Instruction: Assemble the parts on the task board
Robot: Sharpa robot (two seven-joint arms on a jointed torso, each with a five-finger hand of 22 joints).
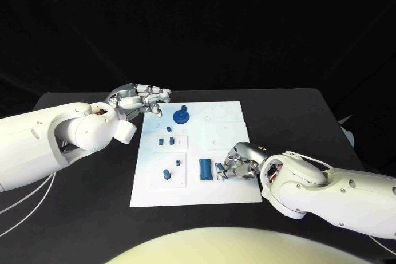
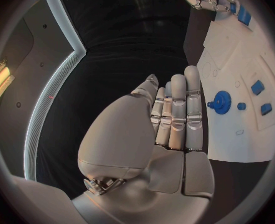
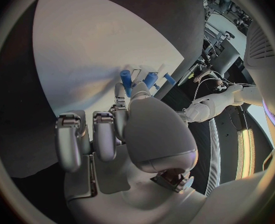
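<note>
The white task board (image 1: 222, 189) lies mid-table. On it stand a blue gear (image 1: 183, 114), several small blue pegs (image 1: 166, 141) and an upright-lying blue cylinder (image 1: 205, 168). My right hand (image 1: 237, 162) is above the board's near right part. Its thumb and a finger pinch a small blue part (image 1: 221, 170) just right of the cylinder (image 3: 126, 80), while the other fingers are curled in. My left hand (image 1: 140, 99) hovers at the board's far left corner, with straight fingers (image 2: 178, 112) holding nothing. The gear (image 2: 221, 103) is close beside it.
The black table (image 1: 313, 121) surrounds the board on all sides. A small blue peg (image 1: 166, 173) sits in a raised plate at the board's near left. My white left forearm (image 1: 50, 144) covers the table's left side.
</note>
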